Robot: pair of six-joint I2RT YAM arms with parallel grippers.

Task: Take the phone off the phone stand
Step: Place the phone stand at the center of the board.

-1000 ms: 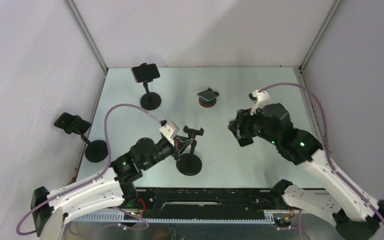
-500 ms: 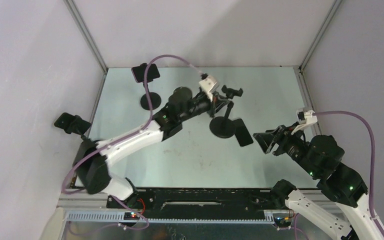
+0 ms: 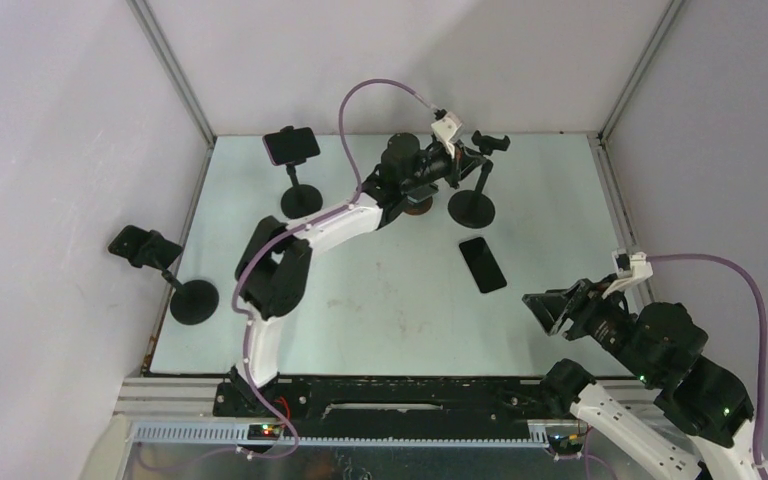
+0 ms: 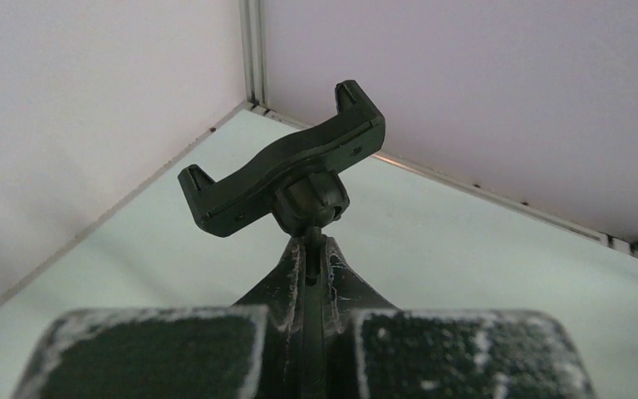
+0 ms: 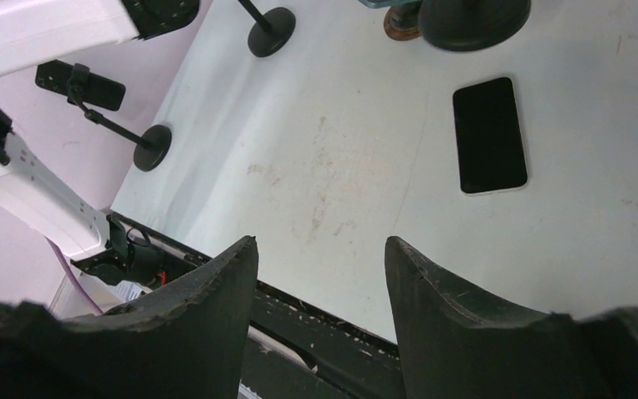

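Left arm swung from near-centre of the table out to the far side, carrying the phone stand. Left gripper is clamped on the stem, and the base now sits close to the far edge, right of centre. Phone, already on the table below the right gripper a second ago, still lies flat right of centre, apart from the stand. Right arm backed off to the near right corner, jaws apart and empty.
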